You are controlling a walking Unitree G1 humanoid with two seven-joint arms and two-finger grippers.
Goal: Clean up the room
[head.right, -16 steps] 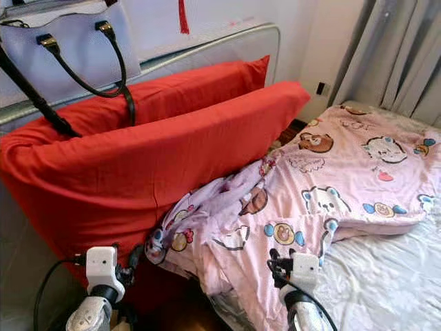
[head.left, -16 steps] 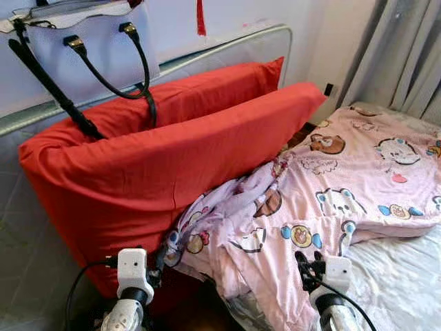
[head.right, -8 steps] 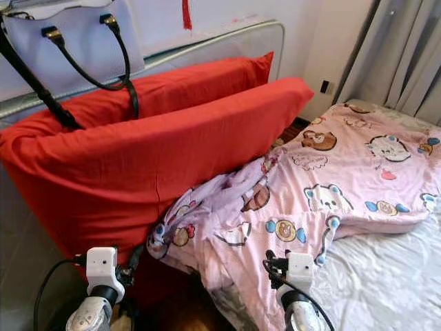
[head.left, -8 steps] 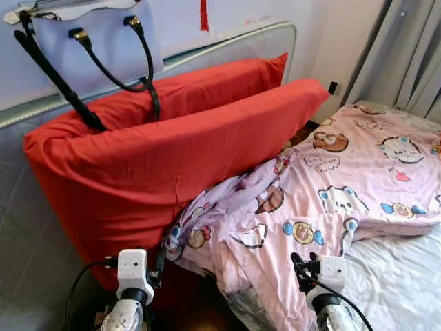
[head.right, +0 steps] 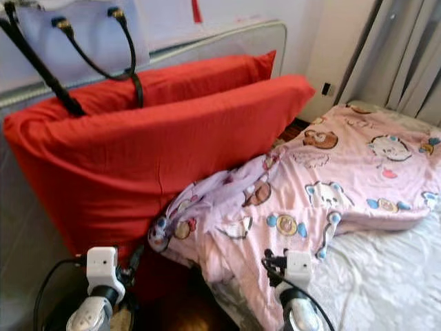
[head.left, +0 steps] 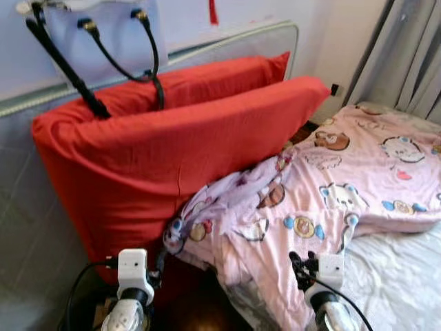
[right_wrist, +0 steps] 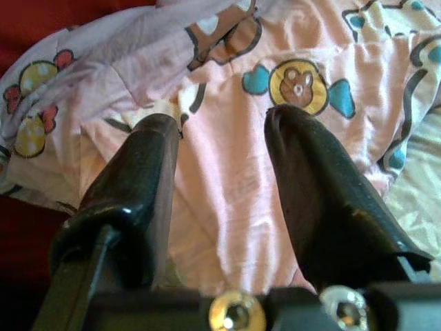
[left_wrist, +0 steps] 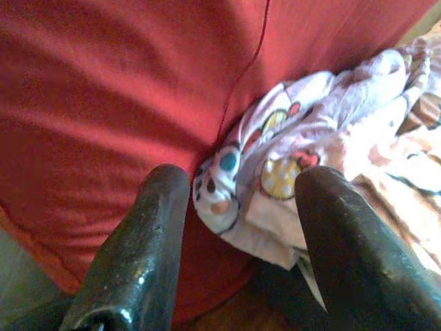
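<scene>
Down low, the left pincer hangs with its two black fingers apart and nothing between them, pointed at the spot where the pink cartoon-print blanket bunches against the folded red cushion. The right pincer is likewise spread and empty, hovering just above the blanket's near edge, over a bear-face print with blue ears. Taking that blanket as the landmark: it lies rumpled across the bed, its crumpled lilac corner pressed against the cushion's lower face. Beneath and beside it, toward the robot's right, the white sheet shows, wrinkled. Behind the blanket the red cushion stands on edge, folded in two, and rests against the grey padded headboard. Above the cushion a pale lavender handbag hangs against the wall, its black handles and strap drooping onto the cushion's rear half. Beyond the blanket's far end, grey curtains hang, with a dark wall socket near them.
</scene>
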